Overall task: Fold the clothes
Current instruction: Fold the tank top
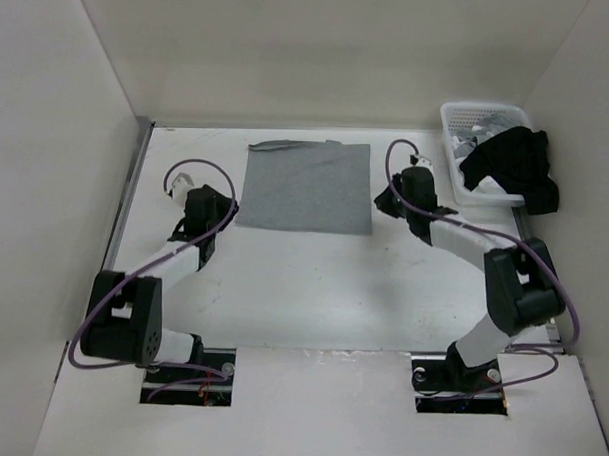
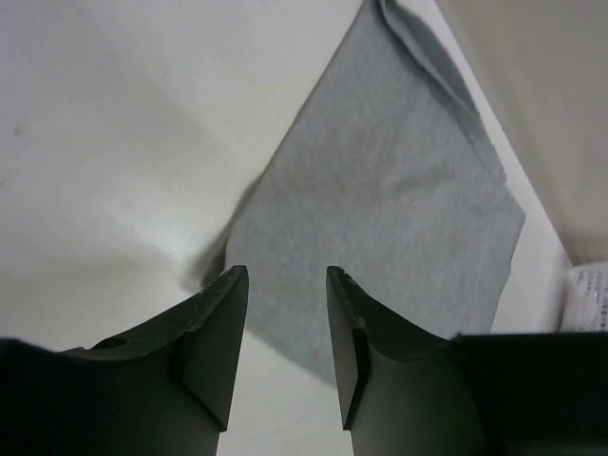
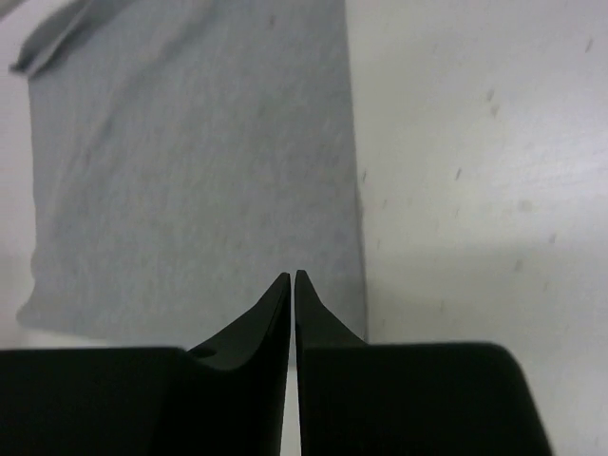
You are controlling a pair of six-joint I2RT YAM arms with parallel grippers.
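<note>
**Overhead and wrist views of the white table, read from left to right.**

**Left.** The left arm reaches from its base at the near edge toward the middle of the table. The left gripper sits just beside the near left corner of the grey garment. In the left wrist view, the left gripper is open: its two dark jaws stand clearly apart and there is nothing between them. That same corner of the grey garment lies just ahead of and below the tips. A loop of purple cable arches over this arm.

**Centre.** The garment lies flat on the far half of the table, folded into a roughly square panel with straight near and right edges. Along its far edge, toward the left, a narrow strip of fabric is rumpled and turned up.

**Right.** The right arm bends in from the right, and the right gripper is at the right edge of the panel. In the right wrist view, the right gripper is closed. Its jaws meet with only a hairline slit, and no cloth is visible between them. The tips sit over the near right part of the grey garment. They do not touch the fabric.

**Far right.** A white plastic basket stands in the far right corner. A black garment is draped over its right side.
</note>
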